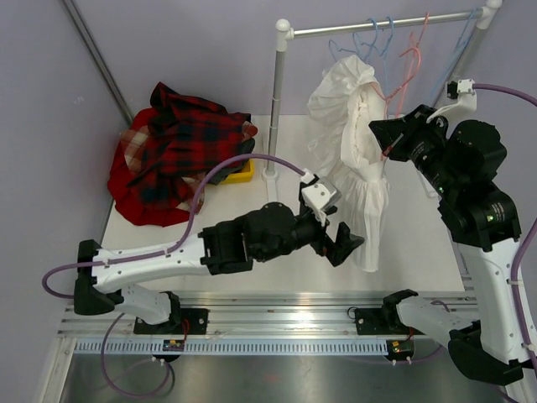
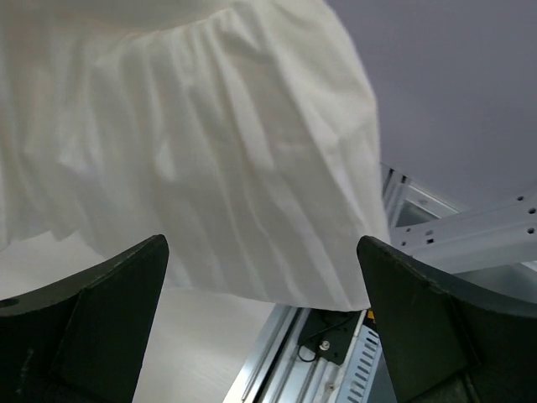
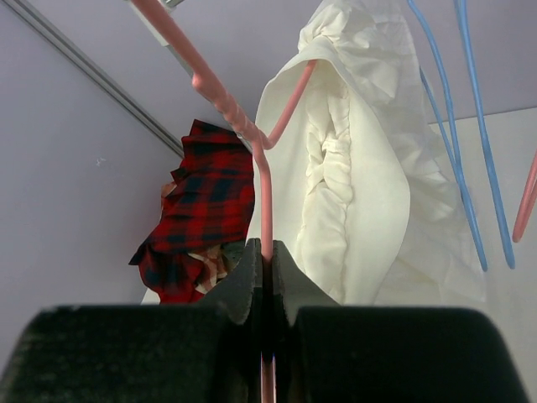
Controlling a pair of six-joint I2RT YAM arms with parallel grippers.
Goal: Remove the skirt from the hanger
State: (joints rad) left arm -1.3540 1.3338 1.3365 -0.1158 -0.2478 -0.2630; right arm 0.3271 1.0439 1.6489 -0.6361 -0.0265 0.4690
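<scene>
**Surface and room.** We recorded a white table (image 1: 411, 252) enclosed by pale purple walls (image 1: 185, 42), with a white garment rack (image 1: 280, 101) standing on it.

**White skirt (image 1: 348, 159).** It hung below the rack's bar, gathered on a pink hanger (image 3: 265, 201).

**Right gripper (image 3: 266, 252).** Its fingers were clenched on that hanger's wire, right of the rack's post.

**Left gripper (image 1: 342, 245).** Its fingers were spread wide and grasped nothing, in front of the rack at the skirt's hem.

**Blue hangers (image 1: 373, 42).** We found these on the rack's bar.

**Red plaid garments (image 1: 176, 147).** These were heaped left of the post, partly over a yellow bin (image 1: 243, 173).

**Aluminium rail (image 1: 277, 315).** It ran along the table edge farthest from the rack.
</scene>
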